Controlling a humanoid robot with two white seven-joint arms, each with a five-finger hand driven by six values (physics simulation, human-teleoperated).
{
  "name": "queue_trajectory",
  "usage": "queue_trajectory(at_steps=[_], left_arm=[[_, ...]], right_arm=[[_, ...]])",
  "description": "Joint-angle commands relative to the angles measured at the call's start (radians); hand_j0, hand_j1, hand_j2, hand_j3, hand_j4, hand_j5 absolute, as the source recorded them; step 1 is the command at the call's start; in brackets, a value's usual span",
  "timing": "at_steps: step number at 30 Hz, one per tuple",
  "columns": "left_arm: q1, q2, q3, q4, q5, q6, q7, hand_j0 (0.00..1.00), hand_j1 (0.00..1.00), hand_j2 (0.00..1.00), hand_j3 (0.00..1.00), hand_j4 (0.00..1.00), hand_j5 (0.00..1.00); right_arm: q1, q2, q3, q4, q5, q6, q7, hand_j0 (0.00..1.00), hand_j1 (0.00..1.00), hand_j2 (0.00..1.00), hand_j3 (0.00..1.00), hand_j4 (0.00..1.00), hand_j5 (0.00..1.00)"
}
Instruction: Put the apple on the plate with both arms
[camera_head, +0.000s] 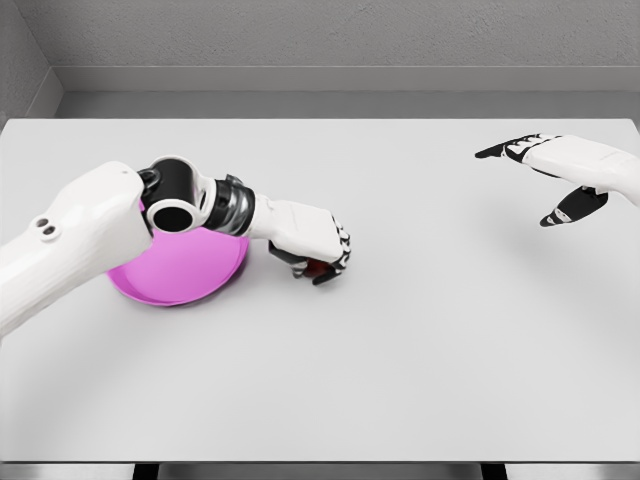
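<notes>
A magenta plate (185, 275) lies on the white table (400, 340) at the left, partly hidden by my left forearm. Just right of the plate, my left hand (318, 258) is curled down over a small red apple (320, 267); only a sliver of red shows between the dark fingers. The apple rests at table level, beside the plate and not on it. My right hand (545, 180) hovers far off at the upper right, fingers spread, holding nothing.
The table's far edge stands clear of a grey wall at the back. The near edge runs along the bottom of the view.
</notes>
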Motion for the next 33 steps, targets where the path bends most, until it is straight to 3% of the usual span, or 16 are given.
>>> queue_trajectory(at_steps=[1,5,10,14,17,20,21,22,23,29,33], left_arm=[[0.0,0.001,0.005,0.0,0.043,0.003,0.0,0.12,0.12,0.12,0.12,0.12,0.12],[-0.003,0.023,0.075,-0.015,0.048,0.003,0.0,0.13,0.13,0.13,0.13,0.13,0.13],[-0.003,0.124,0.16,-0.119,0.066,0.003,0.0,0.13,0.13,0.13,0.13,0.13,0.13],[0.003,0.279,0.189,-0.21,0.103,0.003,0.0,0.13,0.13,0.13,0.13,0.13,0.13],[0.026,0.371,0.189,-0.224,0.126,0.003,0.0,0.13,0.13,0.13,0.13,0.13,0.13],[0.049,0.38,0.189,-0.221,0.123,0.003,0.0,0.15,0.15,0.15,0.15,0.15,0.15],[0.049,0.38,0.189,-0.219,0.118,0.003,0.0,0.19,0.19,0.19,0.19,0.19,0.19],[0.049,0.379,0.187,-0.215,0.12,0.003,0.0,0.45,0.45,0.45,0.45,0.45,0.45],[0.051,0.379,0.186,-0.213,0.115,0.003,0.0,1.0,1.0,1.0,1.0,1.0,1.0],[0.057,0.4,0.195,-0.212,0.132,0.003,0.0,1.0,1.0,1.0,1.0,1.0,1.0],[0.121,0.434,0.316,-0.106,0.38,0.003,0.0,1.0,1.0,1.0,1.0,1.0,1.0]], right_arm=[[0.0,-0.001,0.0,0.0,-0.003,0.001,0.0,1.0,1.0,1.0,1.0,1.0,1.0],[0.0,-0.001,0.0,0.001,-0.003,0.001,0.0,1.0,1.0,1.0,1.0,1.0,1.0],[0.0,-0.001,0.0,0.0,-0.003,0.001,0.0,1.0,1.0,1.0,1.0,1.0,1.0],[0.0,-0.001,0.0,0.001,-0.003,0.001,0.0,1.0,1.0,1.0,1.0,1.0,1.0],[0.0,-0.003,0.0,0.001,-0.003,0.001,0.0,1.0,1.0,1.0,1.0,1.0,1.0],[0.0,-0.003,0.0,0.003,-0.003,0.001,0.0,1.0,1.0,1.0,1.0,1.0,1.0],[0.0,-0.003,0.0,0.001,-0.003,0.001,0.0,1.0,1.0,1.0,1.0,1.0,1.0],[0.0,-0.003,0.0,0.001,-0.003,0.001,0.0,1.0,1.0,1.0,1.0,1.0,1.0],[0.0,-0.003,0.0,0.005,-0.003,0.001,0.0,1.0,1.0,1.0,1.0,1.0,1.0],[0.002,-0.003,0.0,0.003,-0.003,0.001,0.0,1.0,1.0,1.0,1.0,1.0,1.0],[0.002,-0.003,0.0,0.001,-0.003,0.001,0.0,1.0,1.0,1.0,1.0,1.0,1.0]])
